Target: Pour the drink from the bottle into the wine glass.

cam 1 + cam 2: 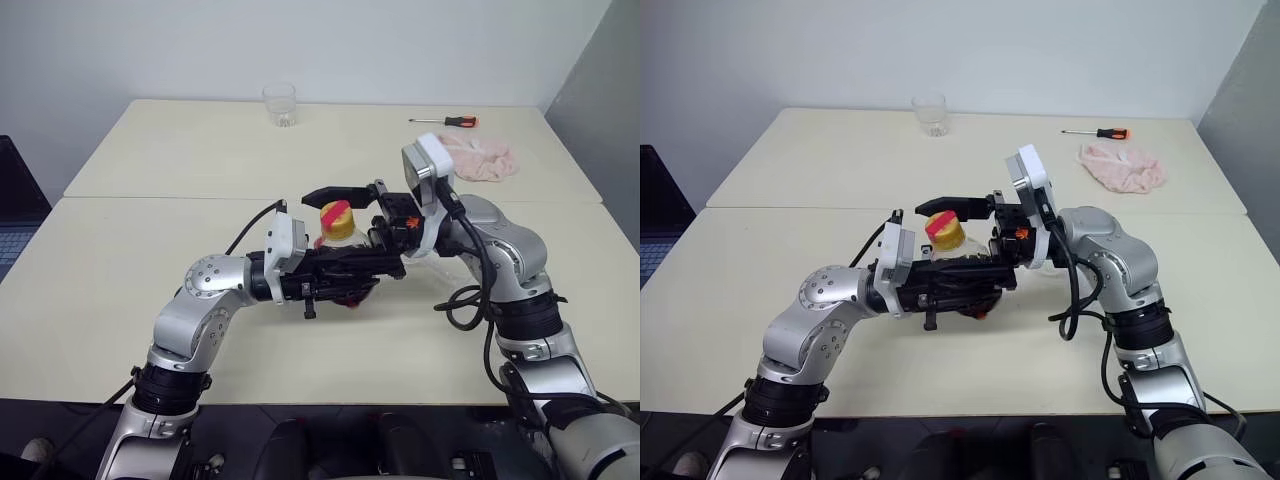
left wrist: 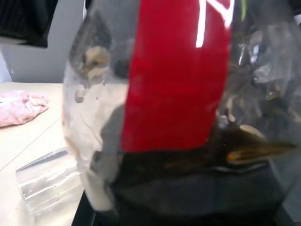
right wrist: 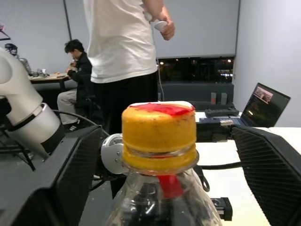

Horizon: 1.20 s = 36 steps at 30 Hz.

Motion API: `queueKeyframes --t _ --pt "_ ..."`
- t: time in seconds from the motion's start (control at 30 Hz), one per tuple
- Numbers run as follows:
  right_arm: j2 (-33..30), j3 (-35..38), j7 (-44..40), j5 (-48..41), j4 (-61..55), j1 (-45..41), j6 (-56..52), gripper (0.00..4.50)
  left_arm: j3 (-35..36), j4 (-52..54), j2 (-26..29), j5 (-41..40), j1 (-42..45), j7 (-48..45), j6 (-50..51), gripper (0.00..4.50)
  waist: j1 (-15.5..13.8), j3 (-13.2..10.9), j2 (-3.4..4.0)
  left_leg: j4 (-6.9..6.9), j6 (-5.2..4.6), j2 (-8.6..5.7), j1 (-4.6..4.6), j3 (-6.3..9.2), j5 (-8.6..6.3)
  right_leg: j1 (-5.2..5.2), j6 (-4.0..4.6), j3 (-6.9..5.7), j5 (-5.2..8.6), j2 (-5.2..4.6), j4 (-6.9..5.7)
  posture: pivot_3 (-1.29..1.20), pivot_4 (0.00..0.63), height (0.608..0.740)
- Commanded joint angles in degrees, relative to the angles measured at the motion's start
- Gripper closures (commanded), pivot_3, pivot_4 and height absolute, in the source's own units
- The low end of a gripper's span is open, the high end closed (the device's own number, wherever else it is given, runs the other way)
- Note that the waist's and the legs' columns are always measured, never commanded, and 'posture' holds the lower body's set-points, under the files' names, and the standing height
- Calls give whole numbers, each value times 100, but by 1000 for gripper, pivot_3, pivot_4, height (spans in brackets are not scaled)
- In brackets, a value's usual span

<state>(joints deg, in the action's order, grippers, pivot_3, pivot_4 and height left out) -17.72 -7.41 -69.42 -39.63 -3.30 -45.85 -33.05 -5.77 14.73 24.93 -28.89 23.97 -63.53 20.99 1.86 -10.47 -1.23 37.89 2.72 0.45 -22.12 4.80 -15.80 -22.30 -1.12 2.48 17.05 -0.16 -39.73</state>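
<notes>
step: uncapping | left gripper [image 1: 975, 272] clamped the bottle [image 1: 962, 262] above table centre | right gripper [image 3: 160, 141] stood wide, fingers at 3 and 9 o'clock of the cap [image 3: 159, 134] | advice: close squarely on the cap before twisting, bottle upright.

bottle [image 1: 341, 232] body hidden behind left hand [image 1: 350, 268]
</notes>
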Motion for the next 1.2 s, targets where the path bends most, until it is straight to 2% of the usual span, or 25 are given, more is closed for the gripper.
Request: queueKeyframes --t 0.03,0.27,0.5,0.63,0.93,1.2 --pt "20 129 140 -154 -124 -103 -146 35 92 128 -48 -164 157 45 -127 2801 0 0 0 0 0 0 0 0 0 0 0 1 0 0 0 0 150 740" --pt "-134 445 516 -394 -344 -91 -541 35 205 5 30 -94 -50 151 -204 2801 -1 -2 3 -1 0 0 0 0 0 0 0 0 0 0 2 0 150 740" --pt "-129 696 1080 -440 -533 -66 -658 35 341 -1093 -128 236 230 470 -656 2801 -2 -6 8 -2 0 0 -1 1 0 0 0 -2 0 1 4 0 150 740" --pt "-95 706 1382 -292 -601 -61 -502 35 370 -1605 -283 298 455 624 -783 2801 -4 -6 8 -1 0 -1 -8 2 0 0 0 -4 0 0 11 0 150 740" --pt "185 356 2173 700 -417 -112 199 35 234 -2216 -597 532 829 574 -1233 2801 -2 -6 8 0 1 0 -48 4 1 -33 0 -6 -1 -2 17 0 150 740" --pt "345 252 2296 1004 -239 -225 368 35 181 -2384 -628 610 887 425 -1387 2801 -2 -6 8 6 3 -3 -81 -6 2 -83 0 3 -2 -4 -12 0 150 740"
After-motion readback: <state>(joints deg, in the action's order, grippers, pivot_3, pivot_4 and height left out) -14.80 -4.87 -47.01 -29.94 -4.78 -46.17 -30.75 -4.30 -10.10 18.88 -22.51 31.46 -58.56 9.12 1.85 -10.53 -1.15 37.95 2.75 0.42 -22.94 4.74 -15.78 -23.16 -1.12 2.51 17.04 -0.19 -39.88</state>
